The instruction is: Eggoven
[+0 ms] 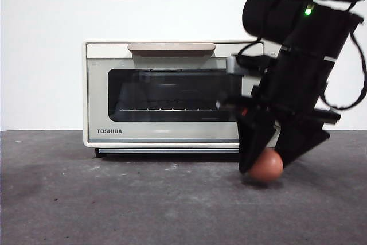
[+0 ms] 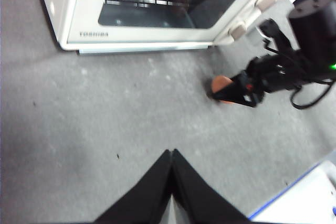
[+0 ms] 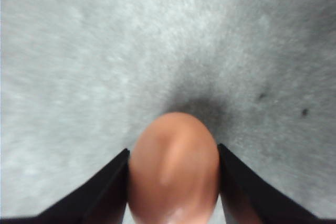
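The right gripper (image 1: 265,167) has its jaws pressed on either side of the brown egg (image 1: 266,166) low on the tabletop (image 1: 143,205) before the shut TOSHIBA toaster oven (image 1: 163,93), so opening and loading look undone, the left gripper (image 2: 171,153) waiting closed.

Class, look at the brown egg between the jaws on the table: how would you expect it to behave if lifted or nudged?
The egg is smooth and rounded, so it would probably roll if nudged on the flat table. Its glossy surface may slip between the right gripper's narrow jaws. As an egg, it is likely fragile; a hard squeeze could crack it.
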Controlling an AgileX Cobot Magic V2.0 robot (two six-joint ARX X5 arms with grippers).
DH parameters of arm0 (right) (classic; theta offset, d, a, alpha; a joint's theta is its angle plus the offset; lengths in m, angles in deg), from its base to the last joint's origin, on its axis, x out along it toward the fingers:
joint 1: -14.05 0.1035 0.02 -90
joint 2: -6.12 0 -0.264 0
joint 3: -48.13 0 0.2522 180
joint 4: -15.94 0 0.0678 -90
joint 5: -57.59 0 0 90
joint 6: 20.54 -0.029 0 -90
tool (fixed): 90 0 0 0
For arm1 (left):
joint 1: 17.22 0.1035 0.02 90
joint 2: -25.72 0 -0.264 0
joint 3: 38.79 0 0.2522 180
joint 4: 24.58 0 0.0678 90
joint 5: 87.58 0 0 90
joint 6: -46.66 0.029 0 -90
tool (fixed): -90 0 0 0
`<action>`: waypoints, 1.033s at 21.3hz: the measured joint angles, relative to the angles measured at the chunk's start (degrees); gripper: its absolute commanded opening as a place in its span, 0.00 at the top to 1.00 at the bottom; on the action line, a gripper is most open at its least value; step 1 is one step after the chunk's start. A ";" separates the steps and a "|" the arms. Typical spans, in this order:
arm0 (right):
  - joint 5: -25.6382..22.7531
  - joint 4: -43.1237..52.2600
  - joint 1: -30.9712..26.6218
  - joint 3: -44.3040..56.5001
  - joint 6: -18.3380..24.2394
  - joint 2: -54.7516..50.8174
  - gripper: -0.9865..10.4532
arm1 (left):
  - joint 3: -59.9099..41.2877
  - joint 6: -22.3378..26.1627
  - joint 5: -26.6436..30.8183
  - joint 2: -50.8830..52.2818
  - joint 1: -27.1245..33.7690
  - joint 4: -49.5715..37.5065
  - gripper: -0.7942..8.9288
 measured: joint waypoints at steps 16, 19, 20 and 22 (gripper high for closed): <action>0.83 -15.82 0.22 0.00 0.94 -41.09 0.91 | 15.69 -6.29 13.86 -29.46 -20.76 -26.49 0.91; 0.83 -16.79 0.22 0.00 0.94 -44.00 0.91 | 19.47 -5.90 16.13 -36.11 -23.23 -28.55 0.91; 0.83 -17.20 0.22 0.00 0.94 -44.83 0.91 | 20.61 -5.55 16.59 -38.07 -23.85 -29.05 0.91; 0.68 -17.68 0.22 0.00 0.94 -46.29 0.91 | 23.30 -4.63 17.75 -42.47 -25.07 -29.46 0.91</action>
